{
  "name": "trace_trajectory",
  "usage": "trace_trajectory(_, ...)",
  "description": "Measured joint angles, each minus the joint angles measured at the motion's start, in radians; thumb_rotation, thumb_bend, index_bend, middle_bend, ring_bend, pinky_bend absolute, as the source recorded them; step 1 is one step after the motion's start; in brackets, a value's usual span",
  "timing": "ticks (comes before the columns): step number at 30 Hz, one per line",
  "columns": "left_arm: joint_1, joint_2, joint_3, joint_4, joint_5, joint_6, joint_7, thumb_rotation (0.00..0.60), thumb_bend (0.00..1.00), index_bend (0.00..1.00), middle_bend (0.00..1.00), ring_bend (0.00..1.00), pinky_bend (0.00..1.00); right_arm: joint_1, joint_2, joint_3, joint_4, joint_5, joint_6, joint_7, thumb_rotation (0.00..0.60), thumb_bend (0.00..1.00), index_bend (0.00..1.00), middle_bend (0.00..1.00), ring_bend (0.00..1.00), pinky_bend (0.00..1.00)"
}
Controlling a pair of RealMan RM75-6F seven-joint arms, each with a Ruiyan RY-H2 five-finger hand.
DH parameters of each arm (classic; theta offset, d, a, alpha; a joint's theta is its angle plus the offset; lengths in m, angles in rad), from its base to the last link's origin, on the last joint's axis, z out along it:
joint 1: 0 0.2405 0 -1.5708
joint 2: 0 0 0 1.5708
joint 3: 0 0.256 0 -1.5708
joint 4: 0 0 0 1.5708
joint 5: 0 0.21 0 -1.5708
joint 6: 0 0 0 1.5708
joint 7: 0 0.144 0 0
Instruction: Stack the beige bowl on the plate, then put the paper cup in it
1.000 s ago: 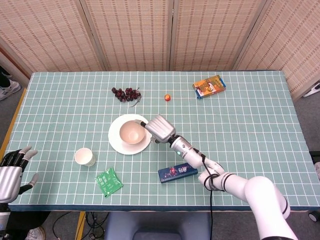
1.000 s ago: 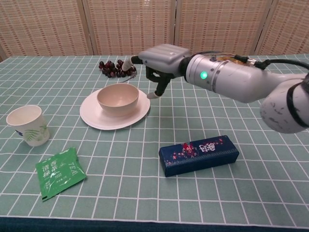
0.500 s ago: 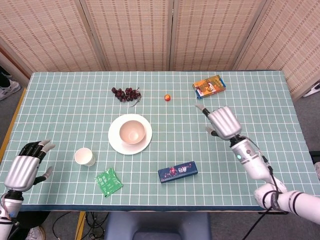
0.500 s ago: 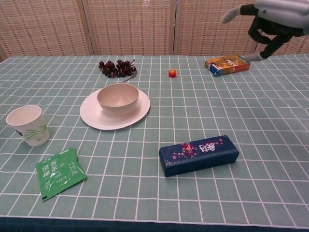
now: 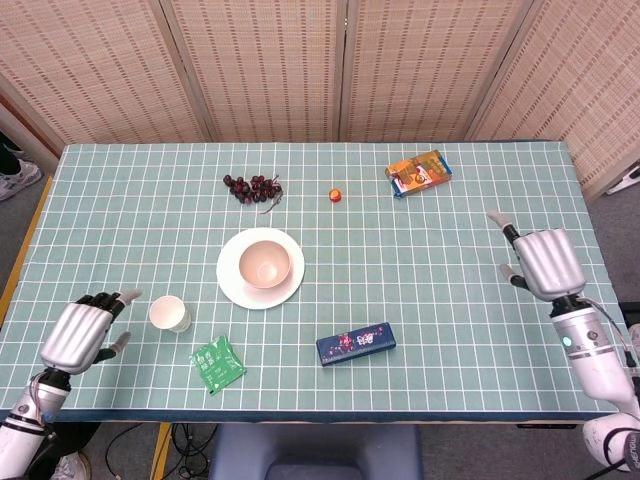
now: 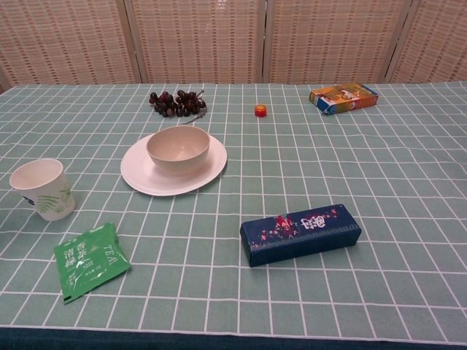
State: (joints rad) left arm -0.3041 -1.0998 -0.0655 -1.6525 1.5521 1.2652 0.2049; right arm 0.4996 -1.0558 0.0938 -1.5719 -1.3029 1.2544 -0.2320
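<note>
**Operator:** What sits nearest the front edge?

**Spotter:** Your left hand (image 5: 80, 335) hangs over the near left corner of the counter (image 5: 480, 240), holding nothing, fingers apart and pointing toward the paper cup (image 5: 169, 313). The cup stands upright just beside those fingers, a narrow gap between them. Only the head view shows either hand. In front of the cup and a little to its right lies a green tea packet (image 6: 90, 259), flat, close to the front edge. Further right along the front lies a dark blue box (image 6: 300, 233), slightly askew.

**Operator:** And my right hand?

**Spotter:** Your right hand (image 5: 546, 262) is over the right side of the counter, near its right edge, released, with the fingers spread. It is well apart from every object, and the cloth beneath it is bare grid.

**Operator:** Where are the bowl and the plate?

**Spotter:** The beige bowl (image 6: 178, 149) sits upright in the middle of the white plate (image 6: 208, 173), left of centre. You have open cloth between the cup and the plate's rim, and a wide bare stretch from the plate to your right hand.

**Operator:** Anything toward the back?

**Spotter:** A bunch of dark grapes (image 5: 254, 187) lies beyond the plate, near it. A small orange cap (image 5: 336, 195) is to their right. An orange packet (image 5: 418, 172) lies further right, close to the far edge.
</note>
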Motion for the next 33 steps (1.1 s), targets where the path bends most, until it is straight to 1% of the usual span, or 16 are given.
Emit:
trace_trajectory(2,-0.009,-0.010,0.002,0.008,0.001,-0.010,0.003,0.600,0.31,0.23,0.63,0.65,0.82,-0.013,0.008,-0.002,-0.005,0.000,0.005,0.003,0.600,0.21,0.15,0.80,0.86,0.97)
trace_trajectory(4,-0.020,-0.022,0.002,0.015,0.000,-0.022,0.006,0.600,0.31,0.23,0.67,0.68,0.85,-0.026,0.014,-0.002,-0.009,0.000,0.012,0.008,0.600,0.21,0.15,0.80,0.86,0.97)
trace_trajectory(6,-0.029,-0.031,0.002,0.021,-0.002,-0.034,0.013,0.600,0.31,0.23,0.68,0.69,0.86,-0.037,0.018,0.000,-0.012,-0.002,0.018,0.013,0.600,0.21,0.15,0.80,0.86,0.97)
trace_trajectory(8,-0.041,-0.039,0.001,0.024,-0.008,-0.048,0.024,0.600,0.30,0.23,0.63,0.63,0.85,-0.044,0.020,0.003,-0.013,-0.007,0.025,0.017,0.600,0.21,0.15,0.80,0.86,0.97)
trace_trajectory(10,-0.051,-0.046,-0.002,0.024,-0.019,-0.061,0.039,0.600,0.28,0.22,0.50,0.49,0.81,-0.051,0.021,0.005,-0.014,-0.013,0.029,0.021,0.600,0.21,0.15,0.80,0.86,0.97)
trace_trajectory(11,-0.054,-0.048,-0.002,0.023,-0.024,-0.067,0.044,0.600,0.27,0.21,0.45,0.43,0.78,-0.054,0.021,0.005,-0.014,-0.016,0.031,0.022,0.600,0.21,0.15,0.80,0.86,0.97)
trace_trajectory(14,-0.066,-0.046,-0.002,0.008,-0.042,-0.094,0.052,0.600,0.26,0.20,0.38,0.36,0.65,-0.064,0.023,0.006,-0.013,-0.023,0.032,0.026,0.600,0.21,0.15,0.80,0.86,0.97)
trace_trajectory(16,-0.076,-0.039,0.001,-0.005,-0.056,-0.124,0.064,0.600,0.26,0.17,0.34,0.33,0.61,-0.070,0.023,0.007,-0.012,-0.026,0.034,0.029,0.600,0.21,0.15,0.80,0.86,0.97)
trace_trajectory(17,-0.080,-0.036,0.002,-0.012,-0.064,-0.138,0.069,0.600,0.26,0.16,0.31,0.30,0.57,-0.073,0.024,0.007,-0.012,-0.028,0.035,0.032,0.600,0.21,0.15,0.80,0.86,0.97)
trace_trajectory(20,-0.099,-0.023,0.006,-0.039,-0.098,-0.188,0.086,0.600,0.25,0.12,0.14,0.13,0.37,-0.083,0.027,0.009,-0.011,-0.035,0.041,0.037,0.600,0.21,0.15,0.80,0.86,0.97)
trace_trajectory(22,-0.116,-0.019,0.007,-0.051,-0.121,-0.215,0.098,0.600,0.25,0.10,0.08,0.08,0.32,-0.089,0.029,0.011,-0.012,-0.039,0.044,0.038,0.600,0.21,0.15,0.80,0.86,0.97)
trace_trajectory(25,-0.136,-0.021,0.006,-0.054,-0.142,-0.241,0.105,0.600,0.25,0.10,0.04,0.04,0.27,-0.098,0.033,0.012,-0.016,-0.043,0.048,0.038,0.600,0.21,0.15,0.80,0.86,0.97)
trace_trajectory(28,-0.154,-0.029,0.003,-0.048,-0.154,-0.261,0.106,0.600,0.25,0.09,0.01,0.01,0.24,-0.106,0.036,0.016,-0.019,-0.044,0.053,0.038,0.600,0.21,0.15,0.80,0.86,0.97)
trace_trajectory(33,-0.184,-0.044,0.000,-0.032,-0.176,-0.306,0.102,0.600,0.25,0.09,0.00,0.00,0.23,-0.119,0.040,0.022,-0.019,-0.042,0.057,0.041,0.600,0.21,0.15,0.80,0.86,0.97)
